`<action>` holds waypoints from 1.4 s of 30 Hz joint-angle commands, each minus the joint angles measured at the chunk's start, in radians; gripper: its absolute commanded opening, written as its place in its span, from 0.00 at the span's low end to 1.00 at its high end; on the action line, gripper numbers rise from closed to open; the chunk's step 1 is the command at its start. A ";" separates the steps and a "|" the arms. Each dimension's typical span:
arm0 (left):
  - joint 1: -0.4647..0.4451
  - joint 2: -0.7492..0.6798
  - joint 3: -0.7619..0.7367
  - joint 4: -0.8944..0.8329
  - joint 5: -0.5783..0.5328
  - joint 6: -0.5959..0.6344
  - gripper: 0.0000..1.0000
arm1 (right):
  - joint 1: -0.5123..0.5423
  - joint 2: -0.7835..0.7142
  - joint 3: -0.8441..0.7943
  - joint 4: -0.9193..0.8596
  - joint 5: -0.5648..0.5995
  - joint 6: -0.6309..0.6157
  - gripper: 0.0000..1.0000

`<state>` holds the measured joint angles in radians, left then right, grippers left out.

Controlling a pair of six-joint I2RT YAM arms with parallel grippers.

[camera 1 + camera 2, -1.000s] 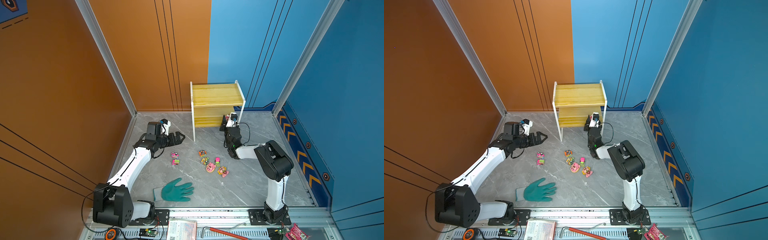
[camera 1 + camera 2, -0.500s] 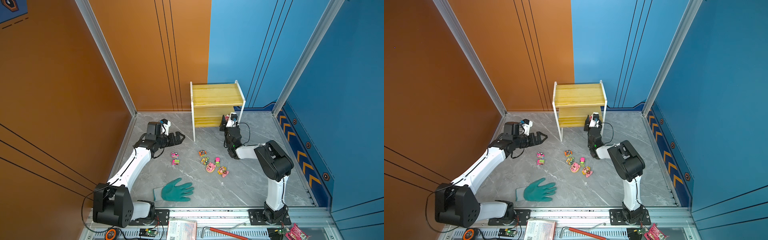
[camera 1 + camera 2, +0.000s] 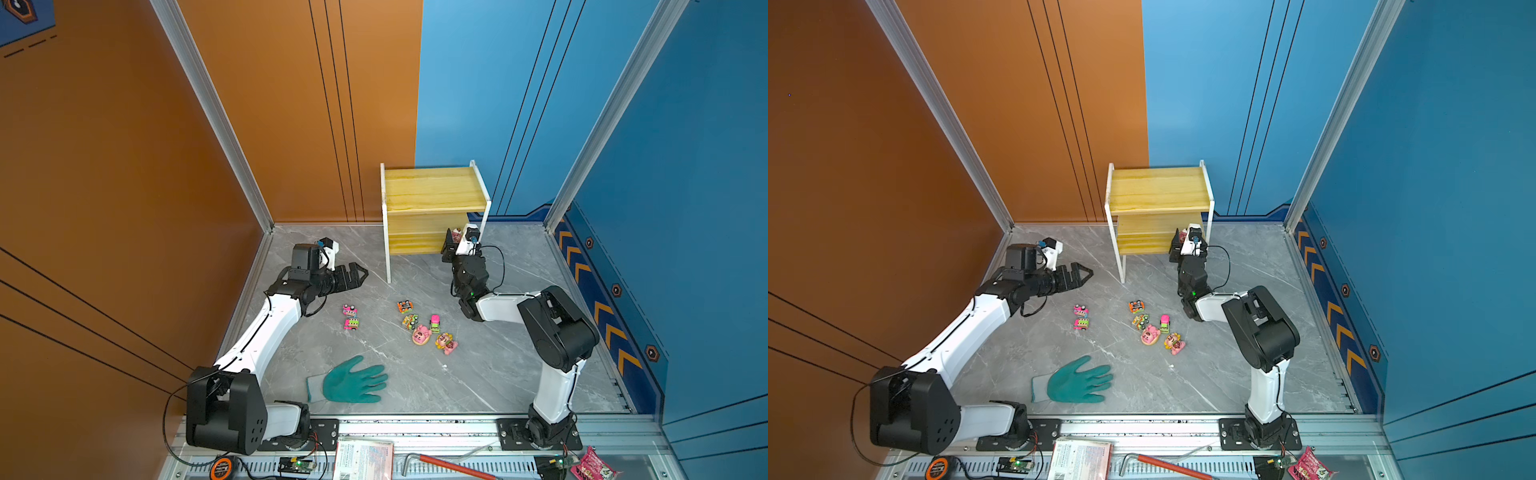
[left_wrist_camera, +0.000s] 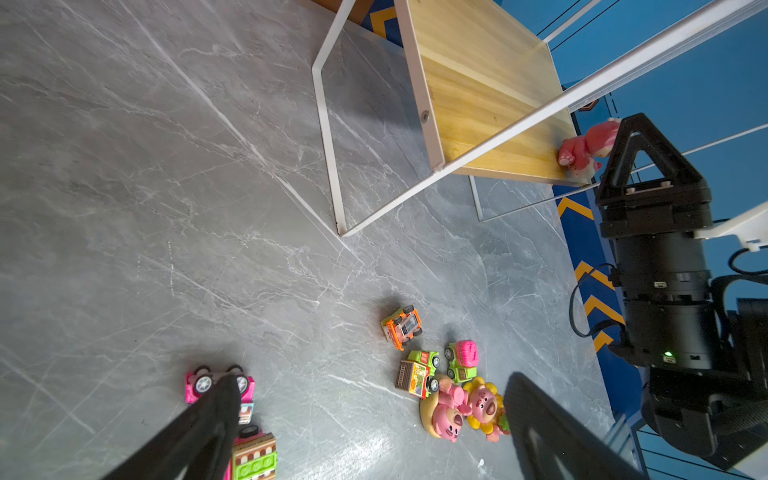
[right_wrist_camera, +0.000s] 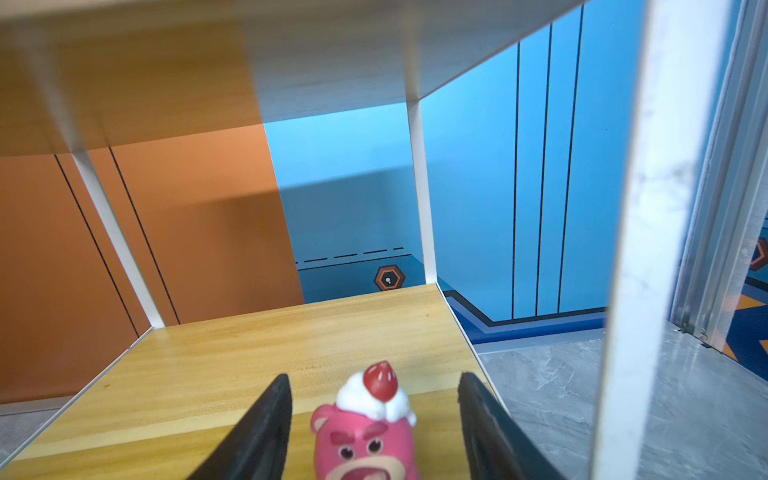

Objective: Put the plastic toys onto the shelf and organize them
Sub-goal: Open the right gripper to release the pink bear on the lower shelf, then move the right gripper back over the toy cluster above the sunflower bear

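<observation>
Item: strawberry-topped pink bear (image 5: 365, 436), standing at the front corner of the lower shelf board (image 5: 249, 357). Jaws of the right gripper (image 5: 374, 376) are sitting spread, clear of it; the left gripper (image 3: 358, 272) is hanging wide open. Risk: a retreating finger clipping the bear off the edge.

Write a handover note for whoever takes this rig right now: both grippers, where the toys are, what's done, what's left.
Left gripper: open, empty, over the grey floor beside the pale yellow two-tier wooden shelf.
Right gripper: open, jaws either side of the pink bear figurine topped with a strawberry, clear of it.
Done: that bear stands on the shelf's lower board, front right corner.
Remaining: five small wheeled toy cars and two more pink bears on the floor.
</observation>
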<state>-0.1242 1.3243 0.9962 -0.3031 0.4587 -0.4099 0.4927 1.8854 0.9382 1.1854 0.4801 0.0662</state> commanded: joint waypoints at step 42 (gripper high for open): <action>-0.101 -0.049 -0.021 -0.093 -0.144 0.104 1.00 | 0.293 -0.582 0.078 -1.941 -0.363 0.080 0.79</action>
<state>-0.2188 1.2922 0.9638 -0.3580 0.3367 -0.3454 0.7673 1.2545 0.9737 -0.5583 0.1486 0.1913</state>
